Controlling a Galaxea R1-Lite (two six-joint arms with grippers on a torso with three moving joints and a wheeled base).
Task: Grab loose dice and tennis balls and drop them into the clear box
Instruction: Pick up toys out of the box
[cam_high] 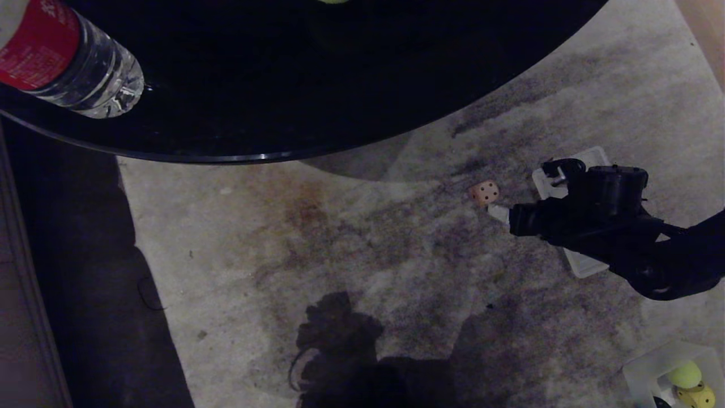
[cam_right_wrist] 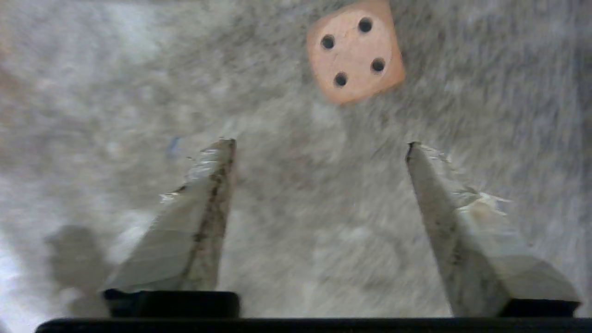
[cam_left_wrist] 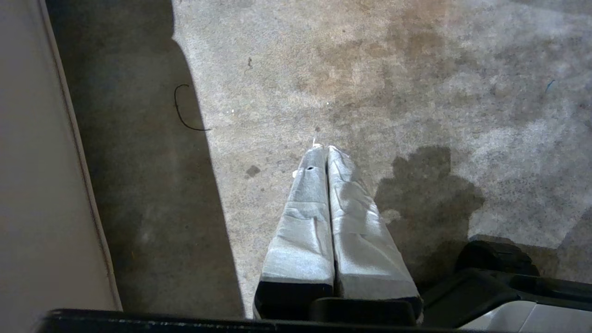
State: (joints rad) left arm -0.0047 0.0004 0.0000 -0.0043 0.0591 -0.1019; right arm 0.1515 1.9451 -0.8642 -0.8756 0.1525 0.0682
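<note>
The right pincer (cam_right_wrist: 319, 145) hovers wide open and empty just short of the tan dotted wooden die (cam_right_wrist: 355, 51) on the carpet; a careless close could nudge it away.

We see dim, uneven light in the head view: the round black surface (cam_high: 340, 85) is almost featureless, with a thin glint along its rim, and it throws a soft shadow on the carpet (cam_high: 351, 249) below that rim. A lumpy dark shadow lies lower on the carpet. In the right wrist view the carpet smears with motion blur around the tan die (cam_right_wrist: 355, 51), whose dots stay readable.
</note>
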